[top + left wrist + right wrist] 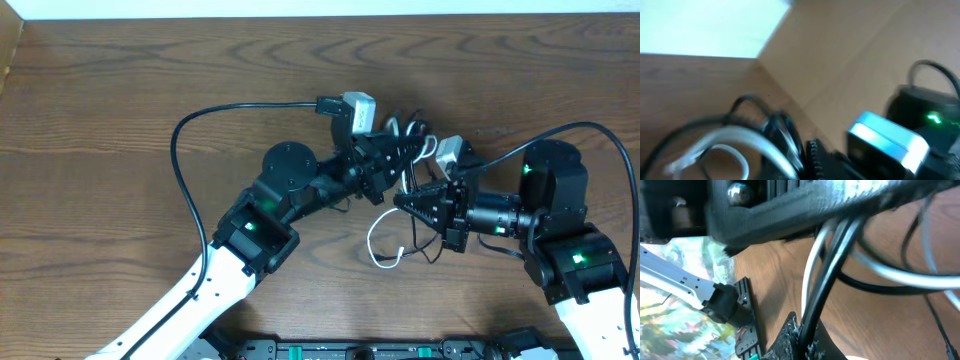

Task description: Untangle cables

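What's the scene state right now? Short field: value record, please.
surface: wooden table
bundle: cables bunched between both tools, tangled
stray: white cable loops down onto the table
left: left tool in the bundle, state unclear, view blurred
right: right tool shut on cables
task: not yet untangled

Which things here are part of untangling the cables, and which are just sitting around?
Part of the job: tangled cables, one white and the rest thin black; left gripper; right gripper, shut on them.
Not part of it: thick black arm cables; wooden table.
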